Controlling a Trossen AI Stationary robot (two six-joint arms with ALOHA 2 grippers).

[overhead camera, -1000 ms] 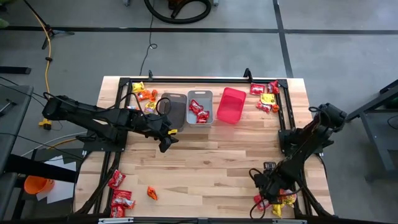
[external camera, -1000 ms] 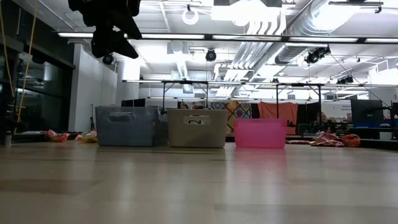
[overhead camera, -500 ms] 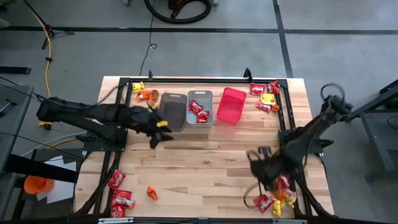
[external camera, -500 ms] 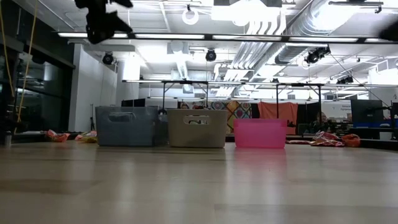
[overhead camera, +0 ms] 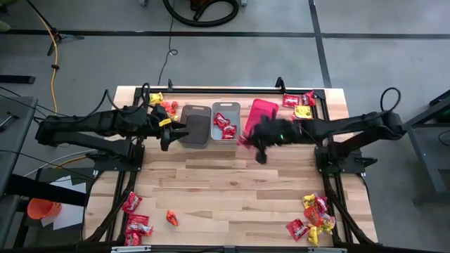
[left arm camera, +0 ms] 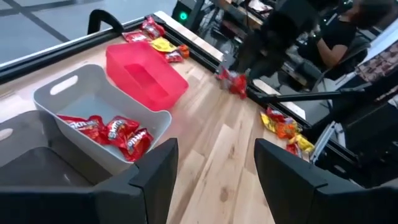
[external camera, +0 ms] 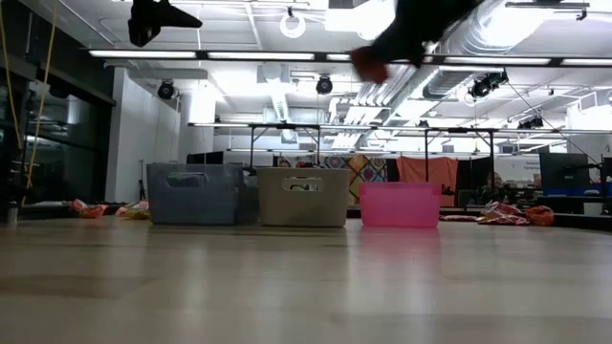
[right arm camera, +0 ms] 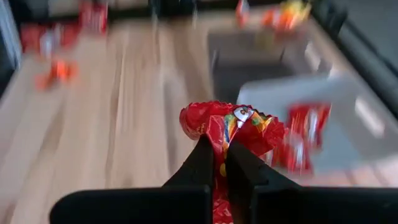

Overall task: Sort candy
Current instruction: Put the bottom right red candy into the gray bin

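My right gripper (overhead camera: 254,143) hangs above the table, just on the near side of the grey bin (overhead camera: 226,112) and the pink bin (overhead camera: 261,116), shut on a red wrapped candy (right arm camera: 231,127). The same candy (left arm camera: 235,84) shows in the left wrist view, high off the wood. Red candies (left arm camera: 115,130) lie inside the grey bin. A dark brown bin (overhead camera: 195,125) stands to its left. My left gripper (overhead camera: 167,135) hovers open beside the brown bin with nothing between its fingers. My right gripper pinches the red candy's wrapper (right arm camera: 219,138) between its two fingers. The crumpled wrapper bulges out past the fingertips. The candy (external camera: 368,65) is lifted well clear of the table.
Loose candy lies in heaps at the table's corners: far left (overhead camera: 162,105), far right (overhead camera: 301,109), near left (overhead camera: 135,218) and near right (overhead camera: 314,214). A single orange sweet (overhead camera: 171,218) lies near the front. A black frame rail (overhead camera: 225,89) borders the table.
My right gripper has shut on a red candy at the near right heap, then risen and swung fast toward the far edge and the left, up to the bins. My left gripper has drawn back up and toward the table's far left, still open.
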